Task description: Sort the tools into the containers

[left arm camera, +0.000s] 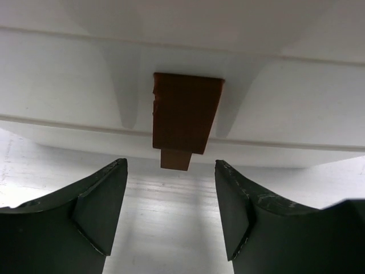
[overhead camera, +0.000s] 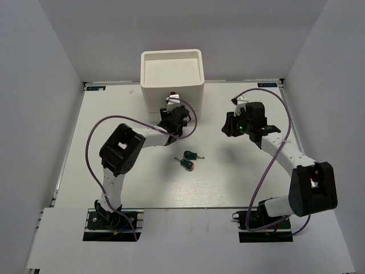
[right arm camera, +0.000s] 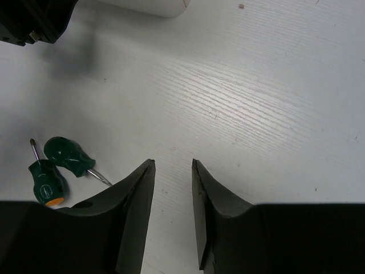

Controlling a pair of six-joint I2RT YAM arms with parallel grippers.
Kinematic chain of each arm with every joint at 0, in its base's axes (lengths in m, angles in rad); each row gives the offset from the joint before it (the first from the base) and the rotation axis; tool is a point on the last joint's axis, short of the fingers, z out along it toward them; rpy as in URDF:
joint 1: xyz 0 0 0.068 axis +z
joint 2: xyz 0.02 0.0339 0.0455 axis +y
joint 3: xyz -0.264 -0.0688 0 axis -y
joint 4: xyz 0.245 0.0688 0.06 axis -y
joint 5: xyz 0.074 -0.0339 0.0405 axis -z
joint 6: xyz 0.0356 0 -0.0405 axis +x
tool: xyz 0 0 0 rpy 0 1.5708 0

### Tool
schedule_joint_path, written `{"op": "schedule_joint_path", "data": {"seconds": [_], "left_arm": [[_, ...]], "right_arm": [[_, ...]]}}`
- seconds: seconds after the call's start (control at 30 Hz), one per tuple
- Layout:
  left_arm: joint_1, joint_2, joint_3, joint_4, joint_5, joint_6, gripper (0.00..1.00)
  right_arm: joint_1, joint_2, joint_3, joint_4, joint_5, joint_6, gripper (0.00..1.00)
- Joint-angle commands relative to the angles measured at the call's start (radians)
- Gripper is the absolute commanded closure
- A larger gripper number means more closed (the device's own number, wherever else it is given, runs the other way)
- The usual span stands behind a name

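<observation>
At the front of the organizer (overhead camera: pixel 171 77), your left gripper (left arm camera: pixel 171 171) stands wide open and empty. One finger sits to each side of the brown handle (left arm camera: pixel 185 117), just short of it and touching nothing. Whether that handle's drawer (left arm camera: pixel 296 97) is the upper or lower one I cannot tell. Your right gripper (right arm camera: pixel 172 165) hovers over bare table (right arm camera: pixel 256 85), well apart from the organizer, jaws parted by a narrow gap with nothing in them. Two stubby screwdrivers (overhead camera: pixel 186 164) lie just beside each other mid-table, between the arms and nearer you than the organizer. No other tools show.

My read is that you are about to pull the drawer, and that is where trouble waits. The handle is a small tab. Close too shallow and the fingers will likely pinch only its lip, then slip off as you draw back. The organizer looks light and nothing braces it, so a pull may drag the whole stack toward you instead of opening the drawer, perhaps onto the screwdrivers. Pulling off-line may jam the drawer. Watch the screwdrivers too: round handles roll, and with the two so close, a grab at one may knock the other away. The left arm's cable (overhead camera: pixel 191 123) loops near the organizer and could snag.
</observation>
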Motion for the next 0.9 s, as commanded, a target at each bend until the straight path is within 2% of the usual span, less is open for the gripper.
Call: {"op": "schedule_joint_path", "data": {"seconds": [0.0, 0.2, 0.33, 0.67, 0.8, 0.87], "left_arm": [[0.0, 0.003, 0.026, 0.036, -0.013, 0.018, 0.28], [0.0, 0.012, 0.026, 0.045, -0.003, 0.018, 0.28], [0.0, 0.03, 0.035, 0.054, -0.003, 0.018, 0.31], [0.0, 0.02, -0.004, 0.064, 0.006, 0.009, 0.67], [0.0, 0.01, -0.014, 0.064, 0.006, 0.009, 0.9], [0.0, 0.001, -0.014, 0.064, 0.006, 0.009, 0.97]], "right_arm": [[-0.015, 0.011, 0.023, 0.028, -0.042, 0.019, 0.62], [-0.027, 0.014, 0.035, 0.028, -0.055, 0.016, 0.62], [-0.03, 0.014, 0.035, 0.033, -0.059, 0.004, 0.62], [-0.035, 0.024, 0.032, 0.035, -0.069, 0.018, 0.64], [-0.038, 0.028, 0.03, 0.035, -0.072, 0.013, 0.64], [-0.036, 0.028, 0.032, 0.033, -0.07, 0.013, 0.64]]}}
